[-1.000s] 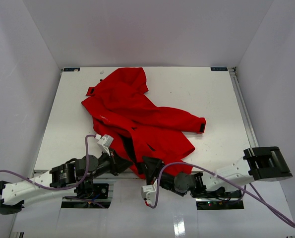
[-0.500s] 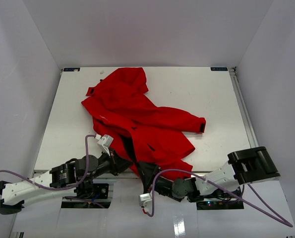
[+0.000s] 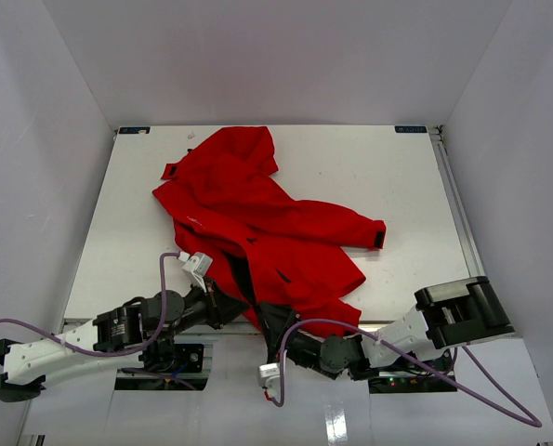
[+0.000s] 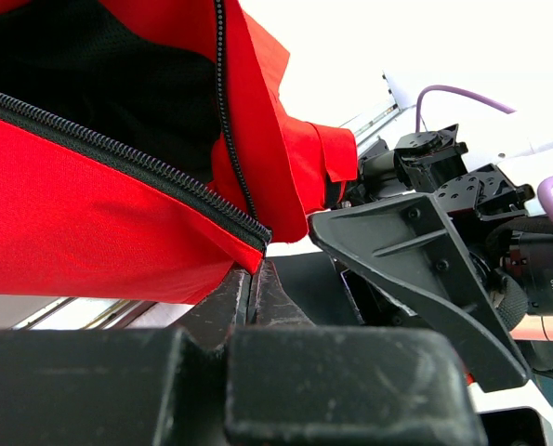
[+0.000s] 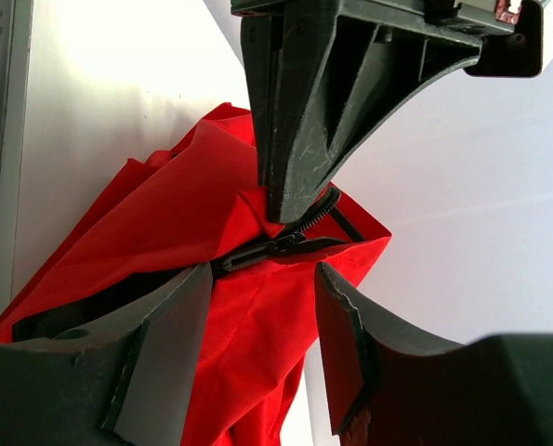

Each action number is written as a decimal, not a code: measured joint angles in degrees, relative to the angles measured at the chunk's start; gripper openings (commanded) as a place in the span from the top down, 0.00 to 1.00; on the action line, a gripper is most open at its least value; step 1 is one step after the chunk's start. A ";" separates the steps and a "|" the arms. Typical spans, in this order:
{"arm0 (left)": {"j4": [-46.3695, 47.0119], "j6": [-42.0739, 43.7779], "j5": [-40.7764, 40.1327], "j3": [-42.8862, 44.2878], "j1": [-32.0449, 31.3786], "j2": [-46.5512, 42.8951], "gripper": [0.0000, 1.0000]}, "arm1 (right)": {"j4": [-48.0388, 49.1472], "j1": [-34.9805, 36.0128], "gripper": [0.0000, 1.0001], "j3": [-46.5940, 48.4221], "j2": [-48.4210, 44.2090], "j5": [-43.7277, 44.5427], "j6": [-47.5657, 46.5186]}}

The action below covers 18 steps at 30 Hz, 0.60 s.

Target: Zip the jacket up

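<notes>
The red jacket point(image 3: 257, 214) lies crumpled in the middle of the white table, its front open and the black lining showing. My left gripper point(image 3: 231, 303) is shut on the jacket's lower corner. In the left wrist view the closed fingertips point(image 4: 255, 267) pinch the red fabric point(image 4: 72, 214) right at the bottom end of the dark zipper point(image 4: 118, 153). My right gripper point(image 3: 274, 321) is open and faces that same corner. In the right wrist view point(image 5: 262, 271) the zipper slider point(image 5: 267, 249) lies just beyond its spread fingers, directly under the left gripper's fingers point(image 5: 290, 139).
The white table point(image 3: 397, 186) is enclosed by grey walls at the back and both sides. A rail runs along its right edge point(image 3: 453, 204). Both arms meet at the near edge, with purple cables point(image 3: 388, 339) looping beside them.
</notes>
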 measured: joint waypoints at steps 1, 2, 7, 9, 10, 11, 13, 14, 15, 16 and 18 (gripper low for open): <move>0.00 0.02 0.00 0.00 0.00 0.00 1.00 | 0.13 0.00 0.45 0.00 0.31 0.07 -0.13; 0.00 0.02 0.00 0.00 0.00 0.00 1.00 | 0.18 0.00 0.45 0.00 0.59 0.10 -0.21; 0.00 0.00 0.00 -0.02 0.00 0.00 1.00 | 0.49 -0.12 0.47 0.10 2.45 0.12 -0.66; 0.00 0.00 0.00 -0.05 0.00 0.00 1.00 | 0.72 -0.29 0.48 0.13 3.82 0.15 -1.37; 0.00 0.00 0.00 -0.06 0.00 0.00 1.00 | 0.78 -0.47 0.48 0.13 4.46 0.17 -1.73; 0.00 0.00 0.00 -0.07 0.00 0.00 1.00 | 0.85 -0.64 0.49 0.14 5.11 0.22 -2.15; 0.00 0.01 0.00 -0.07 0.00 -0.03 1.00 | 1.03 -0.84 0.50 0.19 6.40 0.45 -3.25; 0.01 0.01 0.00 -0.07 0.00 -0.04 1.00 | 1.06 -0.91 0.51 0.22 7.07 0.57 -3.86; 0.02 0.02 0.00 -0.07 0.00 -0.04 1.00 | 1.07 -1.02 0.51 0.22 7.73 0.68 -4.49; 0.01 0.01 0.00 -0.07 0.00 -0.04 1.00 | 1.06 -1.07 0.51 0.22 8.31 0.87 -5.07; 0.00 0.00 0.00 -0.07 0.00 -0.04 1.00 | 1.02 -1.15 0.51 0.22 8.95 1.20 -6.09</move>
